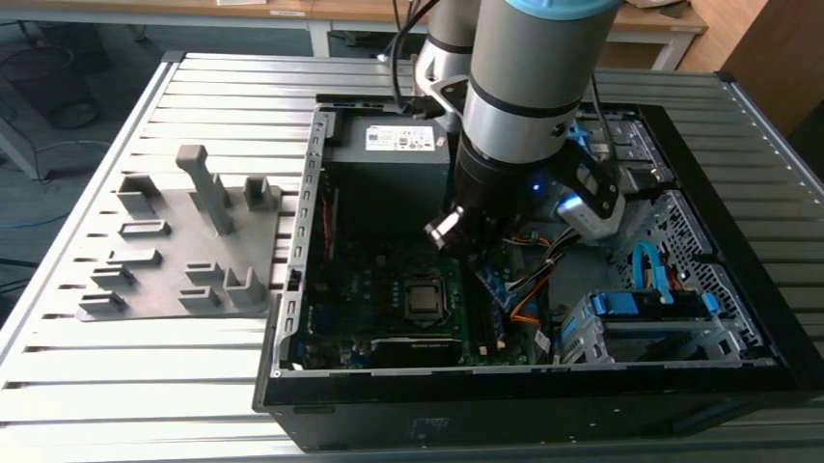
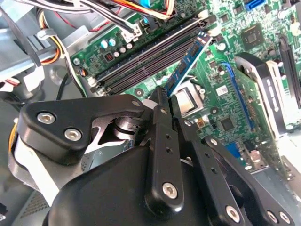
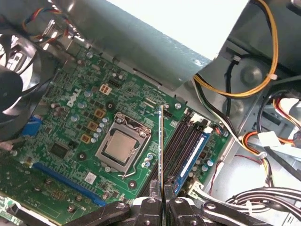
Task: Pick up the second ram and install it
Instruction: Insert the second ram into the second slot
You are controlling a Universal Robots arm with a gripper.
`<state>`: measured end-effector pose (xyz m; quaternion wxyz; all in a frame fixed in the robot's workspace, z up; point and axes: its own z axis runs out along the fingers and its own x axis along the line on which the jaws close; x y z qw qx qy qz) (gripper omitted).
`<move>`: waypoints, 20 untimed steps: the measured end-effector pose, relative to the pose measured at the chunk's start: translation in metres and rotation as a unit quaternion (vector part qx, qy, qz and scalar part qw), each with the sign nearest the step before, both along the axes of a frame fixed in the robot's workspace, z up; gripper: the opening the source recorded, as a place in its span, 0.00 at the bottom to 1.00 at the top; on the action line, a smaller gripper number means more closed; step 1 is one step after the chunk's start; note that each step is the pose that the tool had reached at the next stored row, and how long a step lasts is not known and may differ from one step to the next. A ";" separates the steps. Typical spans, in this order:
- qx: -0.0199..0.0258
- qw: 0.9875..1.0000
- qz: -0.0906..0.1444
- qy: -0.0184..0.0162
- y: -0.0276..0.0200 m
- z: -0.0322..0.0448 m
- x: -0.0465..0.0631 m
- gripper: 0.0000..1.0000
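Ram (image 3: 161,141), the second one, sits edge-on, pinched between the gripper's (image 3: 161,197) closed fingers above the motherboard (image 3: 70,113), near the memory slots (image 3: 181,141). Another blue-labelled stick (image 3: 194,157) stands in a slot. In the exterior view, a grey fixture (image 1: 180,251) lies at nine o'clock from the computer case (image 1: 309,193).
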<state>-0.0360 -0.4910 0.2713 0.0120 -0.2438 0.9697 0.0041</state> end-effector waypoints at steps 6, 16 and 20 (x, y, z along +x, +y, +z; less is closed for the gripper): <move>0.000 1.000 -0.027 0.000 0.0000 -0.0001 0.000 0.14; 0.000 0.997 -0.071 0.000 0.0000 -0.0004 0.000 0.14; 0.000 0.996 -0.088 0.000 0.0000 -0.0005 0.000 0.14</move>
